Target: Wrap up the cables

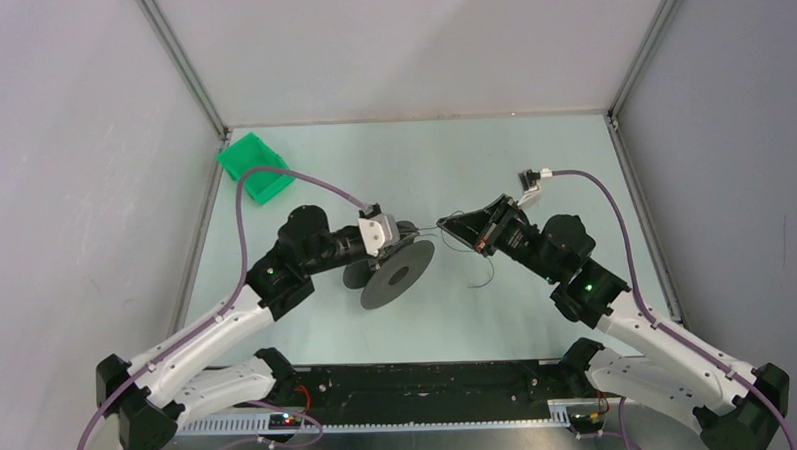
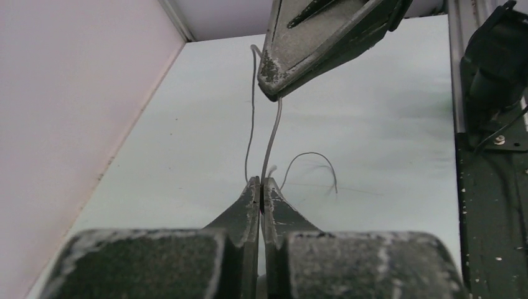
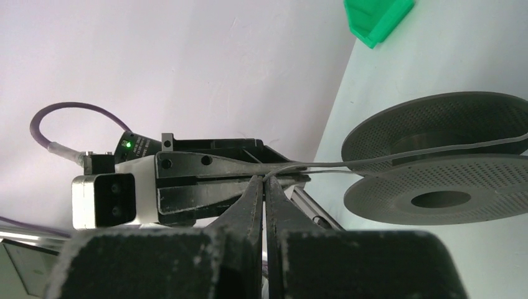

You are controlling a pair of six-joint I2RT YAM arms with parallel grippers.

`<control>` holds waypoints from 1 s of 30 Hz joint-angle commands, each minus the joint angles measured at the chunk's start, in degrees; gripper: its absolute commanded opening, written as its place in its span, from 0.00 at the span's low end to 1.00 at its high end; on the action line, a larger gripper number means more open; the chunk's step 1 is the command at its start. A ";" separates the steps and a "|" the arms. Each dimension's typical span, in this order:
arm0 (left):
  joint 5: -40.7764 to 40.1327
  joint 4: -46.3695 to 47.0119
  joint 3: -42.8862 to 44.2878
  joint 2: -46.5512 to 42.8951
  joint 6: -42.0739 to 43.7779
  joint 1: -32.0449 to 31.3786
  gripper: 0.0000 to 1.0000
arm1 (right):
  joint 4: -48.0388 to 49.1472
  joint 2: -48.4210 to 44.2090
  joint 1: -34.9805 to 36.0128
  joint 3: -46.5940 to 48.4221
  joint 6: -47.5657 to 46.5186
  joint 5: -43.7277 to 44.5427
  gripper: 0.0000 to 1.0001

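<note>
The cable [image 2: 271,134] is a thin wire stretched between my two grippers, which meet tip to tip over the middle of the table. My left gripper [image 2: 261,184] is shut on it. A second strand [image 2: 251,112] runs beside it and a loose end [image 2: 314,156] curls off to the right. My right gripper [image 3: 263,180] is shut on the cable [image 3: 386,159], which runs on to a grey perforated spool [image 3: 436,171]. In the top view the spool [image 1: 396,275] sits tilted just under my left gripper [image 1: 415,230], facing my right gripper [image 1: 442,223]. A loose cable curl [image 1: 484,273] lies on the table.
A green bin [image 1: 254,166] stands at the back left by the wall and also shows in the right wrist view [image 3: 377,18]. A metal rail [image 1: 420,384] runs along the near edge. Enclosure walls close in the left, right and back sides.
</note>
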 commanded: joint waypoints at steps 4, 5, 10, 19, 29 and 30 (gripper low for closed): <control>-4.27 2.91 0.36 -2.66 -6.23 -0.37 0.00 | -3.81 -4.71 -3.28 -0.19 -16.16 -3.58 0.24; -4.58 2.30 0.87 -2.78 -7.76 -0.34 0.00 | -4.95 -6.08 -5.26 0.07 -19.21 -6.34 0.28; -4.72 -10.06 5.80 -1.66 -11.34 -0.40 0.00 | -13.89 -11.37 -10.32 3.18 -37.81 -16.32 0.48; -2.02 -21.89 11.22 0.14 -14.36 -0.38 0.00 | -7.38 -6.84 -8.90 5.98 -60.07 -27.73 0.61; 2.03 -26.61 12.90 0.45 -13.52 -0.37 0.00 | -5.94 6.40 -1.55 12.31 -80.85 -30.54 0.62; 2.03 -26.78 13.10 0.53 -13.34 -0.40 0.00 | -5.93 7.14 -1.04 12.61 -81.93 -30.84 0.61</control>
